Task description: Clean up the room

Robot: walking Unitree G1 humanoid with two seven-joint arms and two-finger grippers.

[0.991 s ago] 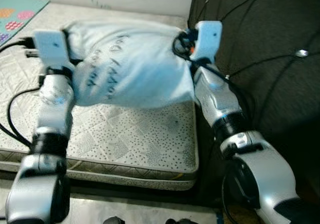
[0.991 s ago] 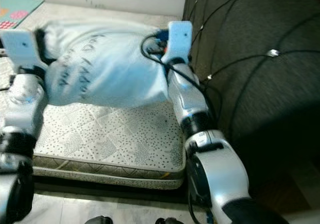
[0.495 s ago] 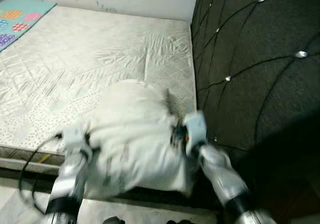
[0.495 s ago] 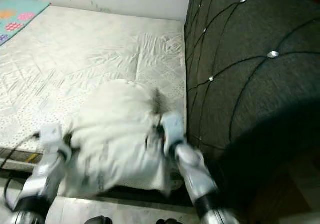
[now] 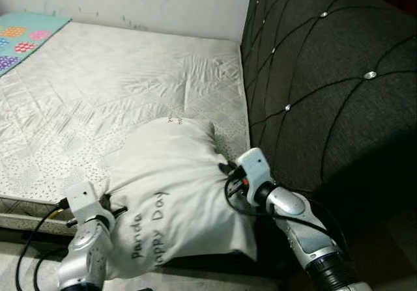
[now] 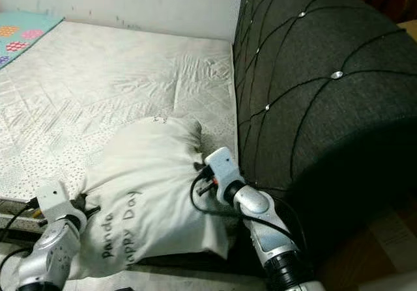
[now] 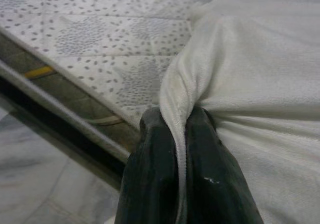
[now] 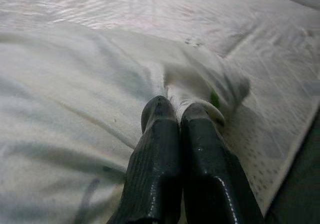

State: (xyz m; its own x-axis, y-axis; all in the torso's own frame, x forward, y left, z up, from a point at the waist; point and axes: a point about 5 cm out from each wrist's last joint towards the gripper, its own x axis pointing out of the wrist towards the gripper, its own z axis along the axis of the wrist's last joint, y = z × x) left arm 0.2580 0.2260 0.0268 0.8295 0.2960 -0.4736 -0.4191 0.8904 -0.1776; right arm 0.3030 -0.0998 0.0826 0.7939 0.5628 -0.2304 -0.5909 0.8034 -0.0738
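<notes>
The pillow (image 5: 172, 193) is pinched by both end effectors, left (image 7: 181, 129) at 8 o'clock, right (image 8: 175, 115) at 3; thin folds could slip, dropping it off the mattress (image 5: 98, 89) edge.

White pillow (image 5: 172, 193) with dark lettering, dotted off-white mattress (image 5: 98, 89), dark quilted headboard (image 5: 326, 76), perhaps grey.

Even, soft indoor light; head views sharp. Deep shadow darkens the sofa's (image 5: 339, 96) lower side. The right wrist view is slightly blurred.
</notes>
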